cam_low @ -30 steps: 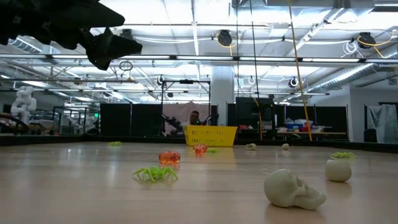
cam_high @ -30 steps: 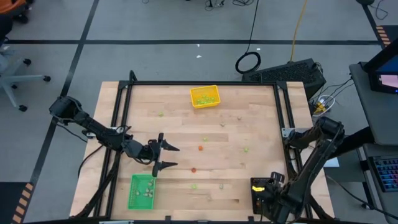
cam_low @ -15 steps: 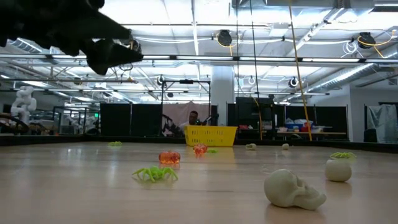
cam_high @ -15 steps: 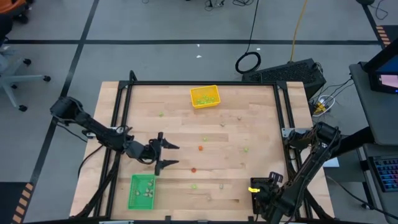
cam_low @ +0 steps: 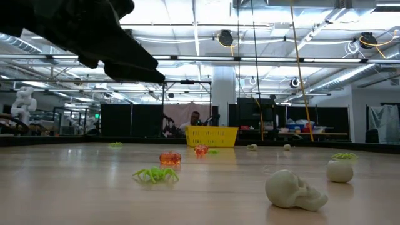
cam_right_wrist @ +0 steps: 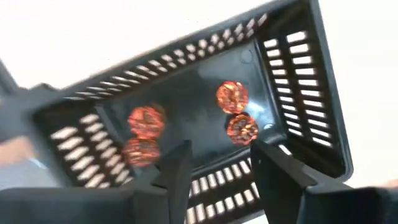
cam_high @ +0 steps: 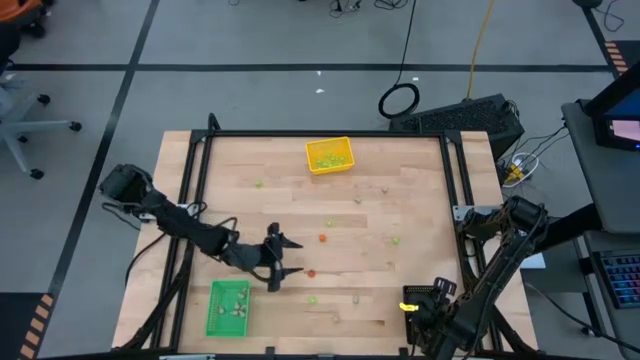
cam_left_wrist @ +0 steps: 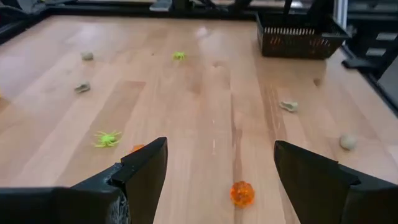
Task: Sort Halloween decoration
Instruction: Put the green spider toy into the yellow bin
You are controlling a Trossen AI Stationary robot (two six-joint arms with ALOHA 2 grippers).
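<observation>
In the low view, nearest to us, we see a pale skull (cam_low: 295, 189) lying on the wooden table (cam_low: 75, 194), with a pale ball (cam_low: 340, 170) a little behind it to the right. Further in lies a light green spider (cam_low: 155, 174), then an orange pumpkin (cam_low: 170, 158), and behind that a second orange piece (cam_low: 200, 149). At the far edge stands the yellow tray (cam_low: 212, 135); from above we can see that it holds green pieces.

We see the left gripper (cam_high: 282, 258) hanging over the middle of the table, its fingers well apart and holding nothing. Through its wrist camera an orange pumpkin sits on the wood between the two dark fingers (cam_left_wrist: 144, 171), clear of both. From above, the green tray (cam_high: 228, 306) lies near that gripper, at the table's near left edge, with a few pale pieces inside.

The right gripper (cam_right_wrist: 214, 163) is over the black tray (cam_right_wrist: 186, 99) at the near right corner. Its fingers stand apart with nothing between them. Four orange pumpkins rest on the tray's floor: two touching on one side, two close together on the other
</observation>
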